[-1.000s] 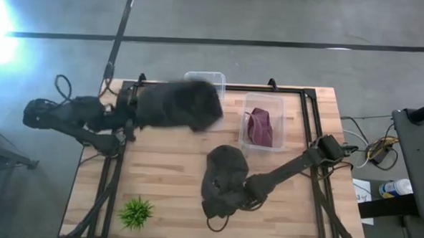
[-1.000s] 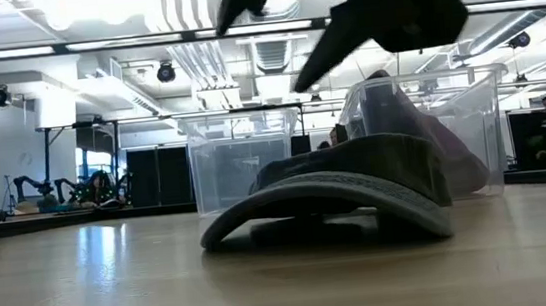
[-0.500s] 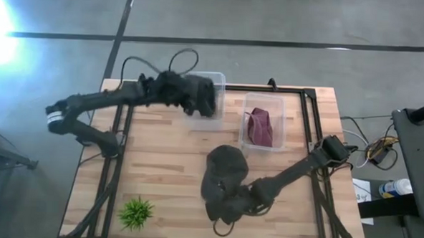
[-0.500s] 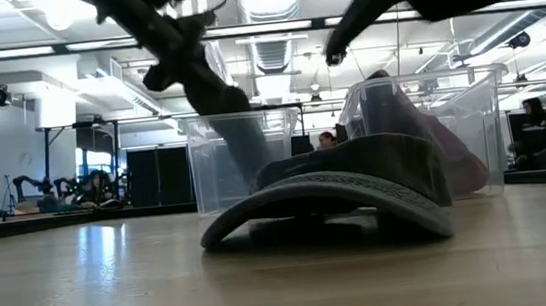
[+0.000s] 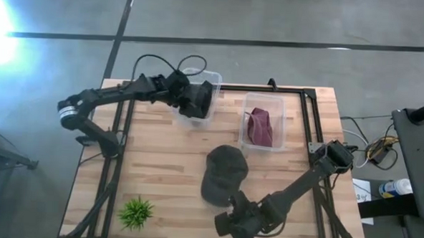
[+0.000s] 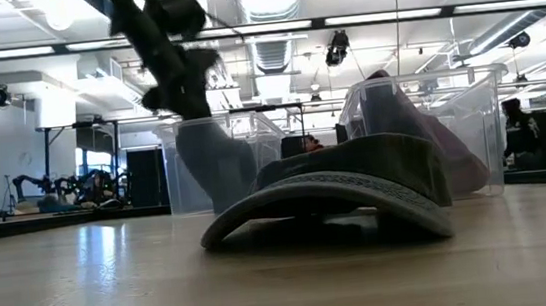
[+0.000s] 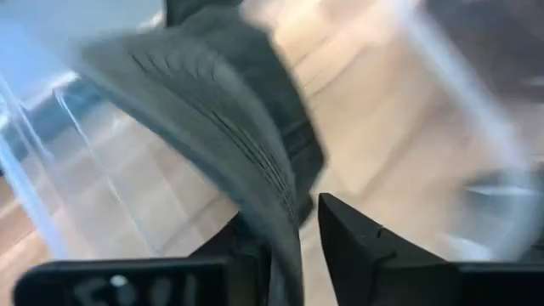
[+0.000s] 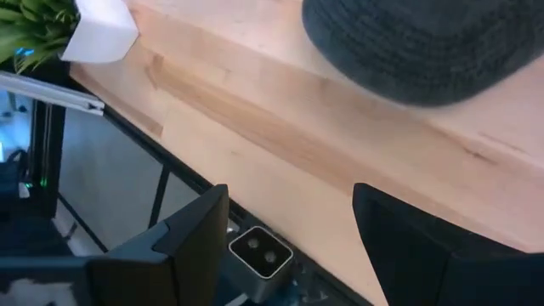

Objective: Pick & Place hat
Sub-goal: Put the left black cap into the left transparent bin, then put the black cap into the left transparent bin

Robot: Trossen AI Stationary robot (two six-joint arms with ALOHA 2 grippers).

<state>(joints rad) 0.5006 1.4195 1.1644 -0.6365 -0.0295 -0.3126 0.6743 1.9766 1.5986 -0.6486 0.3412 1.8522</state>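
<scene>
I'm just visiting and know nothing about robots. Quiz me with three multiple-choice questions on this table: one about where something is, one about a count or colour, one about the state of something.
1. Where is the left gripper?
A. over the left clear bin
B. beside the green plant
C. over the dark hat on the table

2. How many clear bins stand on the table?
A. one
B. two
C. four

3. What is the right gripper doing?
A. clamped on a hat
B. open and holding nothing
C. gripping the plant

Answers: 1 A, the high view shows it at the left clear bin with a dark hat between its fingers. 2 B, the left one and the right clear bin, which holds a maroon hat. 3 B, its wrist view shows the fingers spread with only the table edge between them.
</scene>
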